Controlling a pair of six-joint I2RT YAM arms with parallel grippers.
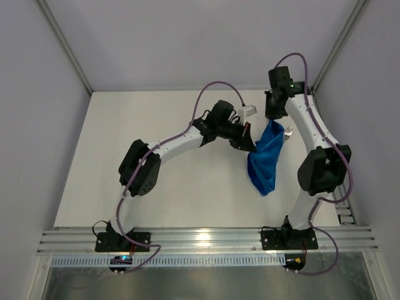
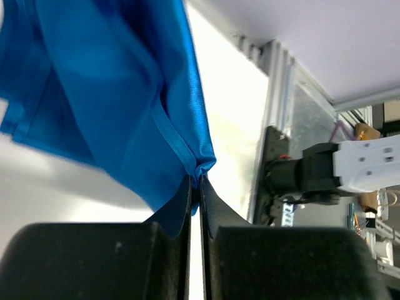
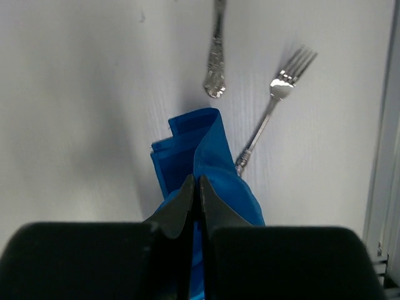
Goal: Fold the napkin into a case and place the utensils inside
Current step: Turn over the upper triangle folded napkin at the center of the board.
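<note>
The bright blue napkin [image 1: 265, 159] hangs bunched above the white table, right of centre. My left gripper [image 1: 249, 142] is shut on a hemmed corner of it; in the left wrist view the cloth [image 2: 112, 87] hangs from the closed fingertips [image 2: 199, 181]. My right gripper [image 1: 273, 119] is shut on the napkin's upper part; in the right wrist view blue folds [image 3: 194, 150] hang below its closed tips [image 3: 197, 182]. A silver fork [image 3: 275, 112] and a knife handle [image 3: 215, 56] lie on the table beneath. The fork tip [image 1: 288, 132] peeks out beside the cloth.
White walls with metal corner posts enclose the table. A slotted aluminium rail [image 1: 206, 240] runs along the near edge with both arm bases on it. A white clip-like part [image 1: 249, 112] sits on the left wrist.
</note>
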